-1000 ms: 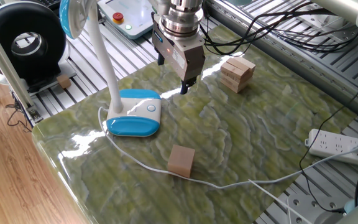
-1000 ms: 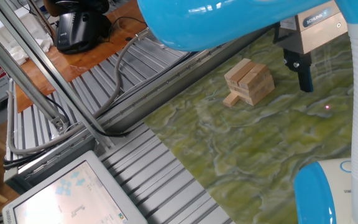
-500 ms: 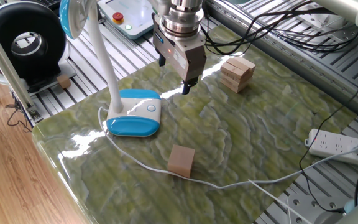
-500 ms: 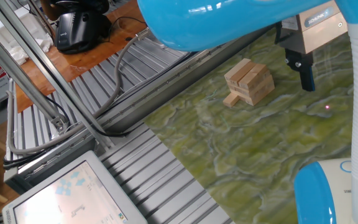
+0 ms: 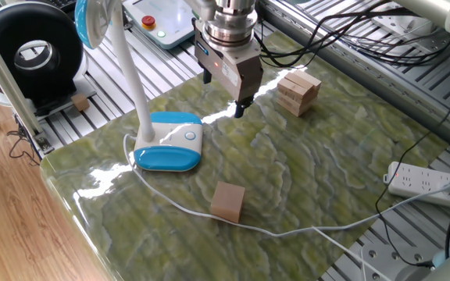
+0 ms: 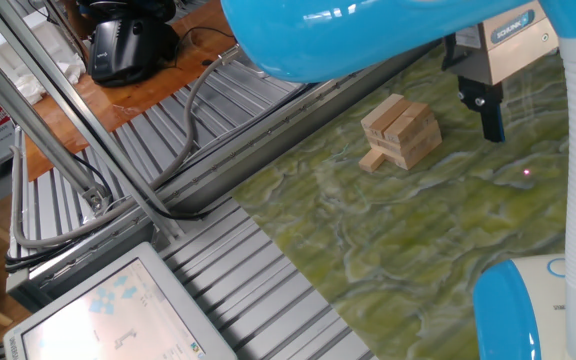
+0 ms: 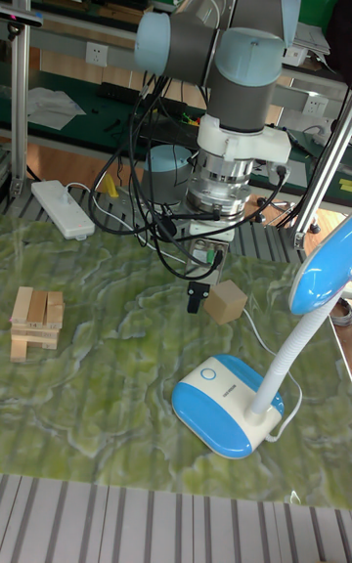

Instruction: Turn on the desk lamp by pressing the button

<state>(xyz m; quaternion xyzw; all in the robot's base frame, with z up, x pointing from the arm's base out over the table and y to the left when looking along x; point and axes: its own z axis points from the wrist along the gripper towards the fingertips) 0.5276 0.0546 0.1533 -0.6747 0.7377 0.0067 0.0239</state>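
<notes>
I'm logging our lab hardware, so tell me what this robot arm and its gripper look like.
The arm has dark grey tube links with pale grey-blue rounded joint caps. Black cables loop off its wrist, above a ribbed metal flange. The gripper is a boxy grey-tan body marked SCHUNK, ending in narrow black fingers.

The desk lamp (image 5: 168, 139) is showing sky-blue sides on its base under a white top, with a white neck and a blue-rimmed head, and its button (image 5: 190, 135) is showing white with a pale-blue ring. The table (image 5: 303, 179) is wearing a glossy green-and-ochre marbled pattern. The stacked blocks (image 5: 298, 91) and the cube (image 5: 228, 202) are showing pale tan, while the power strip (image 5: 432, 184) and the cord (image 5: 303, 230) are showing white.
</notes>
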